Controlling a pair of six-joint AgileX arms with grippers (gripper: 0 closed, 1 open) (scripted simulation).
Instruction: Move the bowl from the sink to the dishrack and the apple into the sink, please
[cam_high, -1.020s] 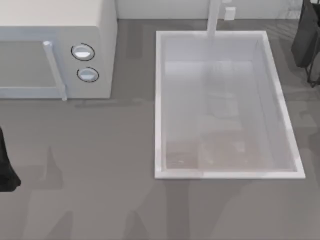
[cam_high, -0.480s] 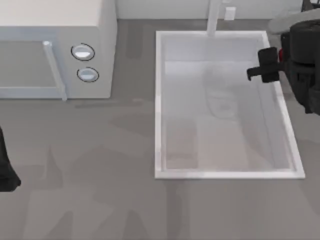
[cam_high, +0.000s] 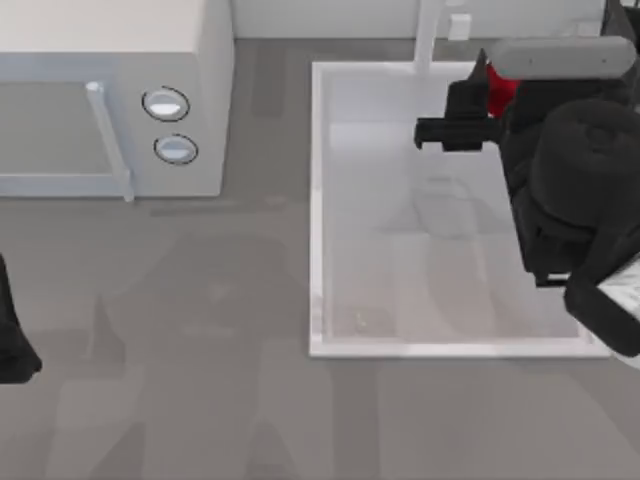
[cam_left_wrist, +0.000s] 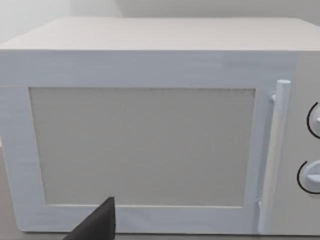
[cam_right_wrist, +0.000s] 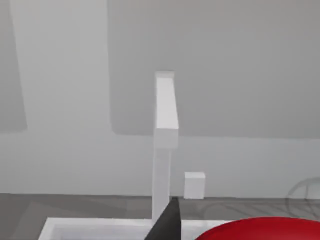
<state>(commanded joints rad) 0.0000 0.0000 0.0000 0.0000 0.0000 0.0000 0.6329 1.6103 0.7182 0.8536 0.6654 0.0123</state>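
Observation:
The red apple (cam_high: 503, 86) hangs over the far right part of the white sink (cam_high: 316, 200), close to the faucet (cam_high: 428, 35). My right gripper (cam_high: 480, 108) is shut on it. In the right wrist view the apple (cam_right_wrist: 260, 229) bulges in close, beside a dark fingertip (cam_right_wrist: 167, 222), and the faucet (cam_right_wrist: 165, 130) stands just beyond. The basin floor under the gripper is bare. The bowl is out of view, and part of the dishrack shows at the far right corner. My left arm (cam_high: 12, 340) is parked at the table's left edge.
A white microwave (cam_high: 110, 90) with two round knobs stands at the back left, and the left wrist view faces its door (cam_left_wrist: 145, 145). A small white box (cam_high: 459, 26) sits on the back wall by the faucet. Grey countertop stretches in front of the sink.
My right arm has swung in from the right edge, carrying the apple leftward over the sink's far end. The left arm has not moved.

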